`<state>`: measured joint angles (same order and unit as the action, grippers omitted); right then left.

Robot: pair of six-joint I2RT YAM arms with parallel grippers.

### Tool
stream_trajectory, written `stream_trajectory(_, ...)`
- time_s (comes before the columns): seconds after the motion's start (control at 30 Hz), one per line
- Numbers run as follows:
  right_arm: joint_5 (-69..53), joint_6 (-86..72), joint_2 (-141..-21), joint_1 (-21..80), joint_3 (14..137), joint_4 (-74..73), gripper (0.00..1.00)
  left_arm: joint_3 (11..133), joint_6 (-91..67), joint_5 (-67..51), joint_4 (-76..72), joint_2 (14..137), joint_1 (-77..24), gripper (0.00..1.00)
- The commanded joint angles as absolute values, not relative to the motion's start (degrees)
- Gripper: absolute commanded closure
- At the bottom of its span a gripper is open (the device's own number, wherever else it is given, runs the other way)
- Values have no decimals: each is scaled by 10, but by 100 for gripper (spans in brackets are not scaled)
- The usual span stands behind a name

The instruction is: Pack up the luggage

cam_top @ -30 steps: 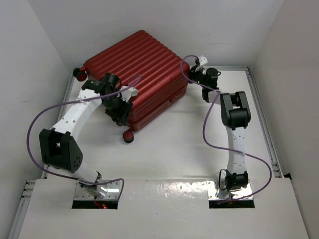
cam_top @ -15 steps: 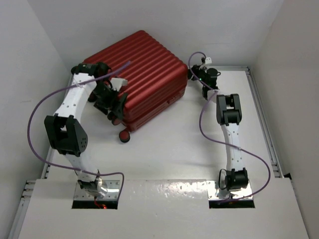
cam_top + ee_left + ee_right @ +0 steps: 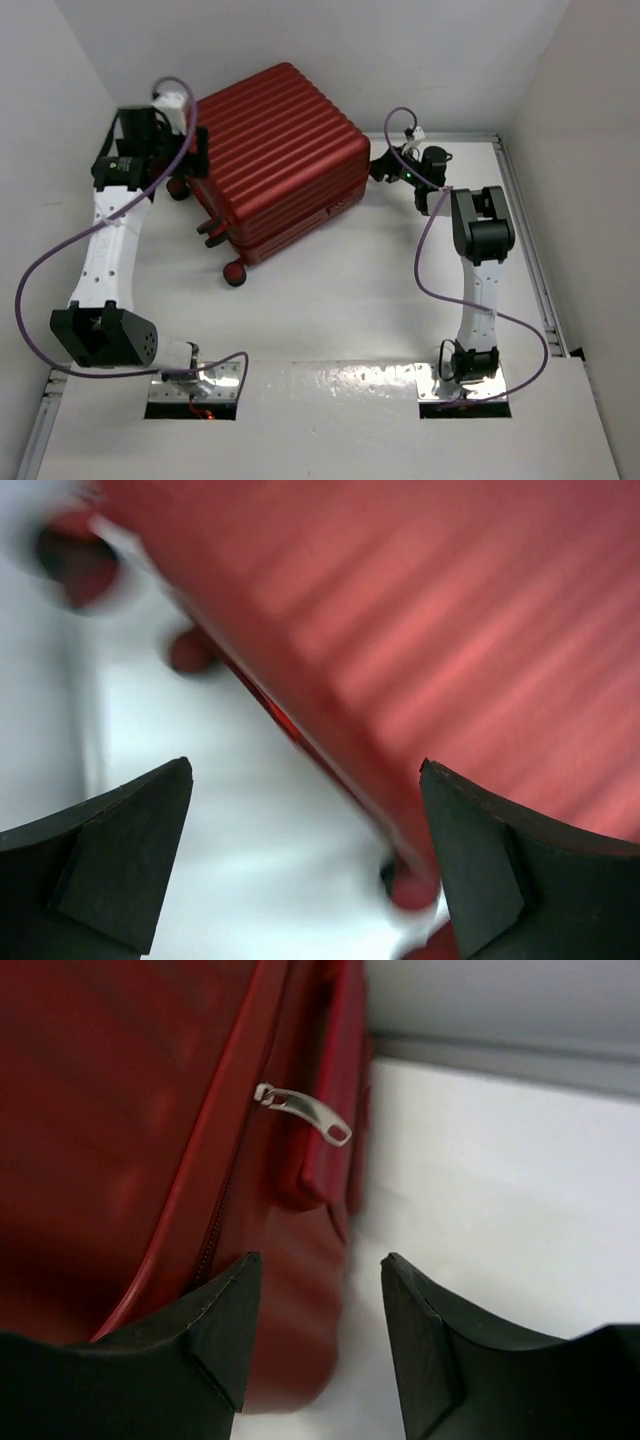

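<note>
The luggage point(image 3: 275, 160) lies closed, ribbed shell up, on the far left part of the bench point(image 3: 340, 300), turned at an angle to the bench edges. Its far corner stands near the back wall point(image 3: 400, 60). Its left side is near the left wall, with the left arm in the narrow room between. Wheels point(image 3: 232, 272) show along its near-left edge.

The left fingers point(image 3: 197, 152) hang over that edge, spread wide and holding nothing (the left wrist view is blurred, but shows bare bench and the shell edge between them). The right fingers point(image 3: 382, 165) are at the right side of the luggage, just beside the zip seam, parted and holding nothing. A metal zip pull point(image 3: 305, 1115) sticks out ahead of them, apart from both.

Open bench lies in front of the luggage and to its right, as far as the rail point(image 3: 530, 250) along the right edge
</note>
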<state>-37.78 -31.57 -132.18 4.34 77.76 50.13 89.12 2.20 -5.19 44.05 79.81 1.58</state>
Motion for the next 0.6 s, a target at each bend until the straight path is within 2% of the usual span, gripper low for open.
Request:
stream_trajectory(0.0,-544,-352,-1246,109,740,562,47,910,-81,18,288,772,56,0)
stream_trajectory(0.07,-591,-342,-1221,122,716,576,49,910,-141,44,288,763,81,0)
stream_trajectory(0.17,-592,-339,-1170,121,679,550,49,888,-139,39,288,763,104,0)
stream_trajectory(0.23,-581,-332,-1133,114,674,509,53,888,-158,33,307,786,128,0)
stream_trajectory(0.27,-549,-325,-1126,97,676,498,59,888,-181,28,315,794,137,3)
stream_trajectory(0.37,-547,-357,-1108,76,741,413,67,871,-213,0,340,833,166,13)
stream_trajectory(0.43,-590,-371,-1100,76,780,399,72,828,-219,-11,320,833,177,14)
stream_trajectory(0.5,-616,-389,-1080,85,781,412,72,820,-226,-11,290,843,193,16)
stream_trajectory(0.57,-575,-382,-1085,85,807,319,70,828,-231,-19,272,859,205,16)
